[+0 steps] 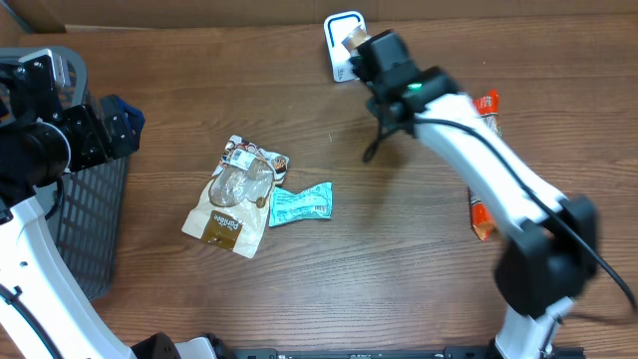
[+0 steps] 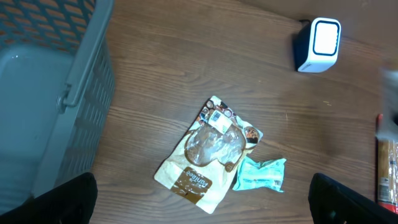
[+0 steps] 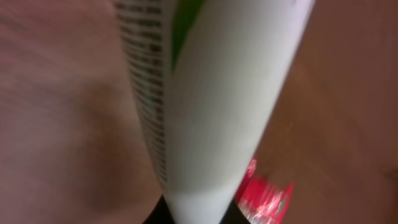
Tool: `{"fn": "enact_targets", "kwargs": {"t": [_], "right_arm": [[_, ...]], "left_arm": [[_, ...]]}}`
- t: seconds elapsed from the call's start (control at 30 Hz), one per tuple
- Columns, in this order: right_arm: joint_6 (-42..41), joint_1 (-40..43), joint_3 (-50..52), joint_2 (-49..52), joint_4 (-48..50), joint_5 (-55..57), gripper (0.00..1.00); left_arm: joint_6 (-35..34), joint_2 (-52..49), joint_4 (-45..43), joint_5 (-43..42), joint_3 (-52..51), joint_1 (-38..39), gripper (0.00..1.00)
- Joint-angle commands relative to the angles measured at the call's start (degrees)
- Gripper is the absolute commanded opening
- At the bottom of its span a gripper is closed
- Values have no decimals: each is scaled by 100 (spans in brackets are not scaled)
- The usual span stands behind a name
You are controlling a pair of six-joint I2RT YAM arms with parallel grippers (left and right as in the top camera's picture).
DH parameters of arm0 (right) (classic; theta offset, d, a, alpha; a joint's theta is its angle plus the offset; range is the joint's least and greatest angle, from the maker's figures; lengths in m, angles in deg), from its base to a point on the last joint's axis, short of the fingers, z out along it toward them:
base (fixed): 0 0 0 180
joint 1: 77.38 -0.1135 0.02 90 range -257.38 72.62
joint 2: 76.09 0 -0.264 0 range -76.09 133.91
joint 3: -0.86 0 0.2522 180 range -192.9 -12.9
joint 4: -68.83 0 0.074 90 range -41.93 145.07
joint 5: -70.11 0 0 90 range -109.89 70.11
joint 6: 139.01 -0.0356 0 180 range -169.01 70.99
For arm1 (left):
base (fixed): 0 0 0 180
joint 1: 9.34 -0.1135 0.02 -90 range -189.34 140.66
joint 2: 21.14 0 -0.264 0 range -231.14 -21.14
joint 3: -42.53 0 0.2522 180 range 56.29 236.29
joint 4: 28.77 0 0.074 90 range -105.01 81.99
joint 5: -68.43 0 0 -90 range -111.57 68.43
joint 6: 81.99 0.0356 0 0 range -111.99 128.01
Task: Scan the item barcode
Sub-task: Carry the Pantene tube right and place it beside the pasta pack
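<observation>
The right end effector [image 1: 359,48] is clamped on the item [image 3: 211,112], a white pack with a green patch and a column of fine print. It holds the item at the far edge of the worktop [image 1: 399,259], directly at the scanner [image 1: 342,40]; whether the two touch cannot be determined from the overhead view. Principal hazard: a failed read. No barcode is identifiable in the right wrist view, so the coded face may be turned away from the scanner window, or the item may sit too close or too steeply angled for the window to resolve it. Secondary hazard: contact. The scanner is a small freestanding unit, and a push from the item or the fingers is likely to shift or tip it. Third hazard: slippage. The grip appears to hold only one end of the pack, so a wrist rotation may let it swing or drop. A loose cable [image 1: 374,148] hangs below the right arm and may snag. The left end effector [image 1: 118,125] has its jaws fully apart, holds nothing, and sits beside the grey basket [image 1: 90,229], well clear. The worktop is brown wood grain, flat and matt. It carries a brown pouch [image 1: 234,194] touching a teal packet [image 1: 299,202] near the centre, and an orange packet [image 1: 481,217] partly under the right arm.
</observation>
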State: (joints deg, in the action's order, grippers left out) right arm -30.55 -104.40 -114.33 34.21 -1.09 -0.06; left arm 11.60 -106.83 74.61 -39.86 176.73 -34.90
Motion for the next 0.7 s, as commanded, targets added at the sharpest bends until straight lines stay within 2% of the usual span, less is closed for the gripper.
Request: {"fn": "enact_targets", "kwargs": {"t": [0.0, 0.1, 0.2, 0.47, 0.67], "right_arm": [[-1674, 315, -94, -286, -824, -1464, 4], [-2046, 494, 170, -260, -1469, -1685, 4], [-2041, 634, 592, -260, -1534, -1696, 4], [-1996, 1226, 1867, -260, -717, -1661, 4], [-1895, 1768, 2747, -260, -63, -754, 4]], "left_arm": [[114, -17, -9, -61, 7, -13, 100], [114, -17, -9, -59, 7, -13, 100], [114, -17, -9, -61, 7, -13, 100], [114, -17, -9, -61, 7, -13, 100], [114, -17, -9, -61, 7, -13, 99]]}}
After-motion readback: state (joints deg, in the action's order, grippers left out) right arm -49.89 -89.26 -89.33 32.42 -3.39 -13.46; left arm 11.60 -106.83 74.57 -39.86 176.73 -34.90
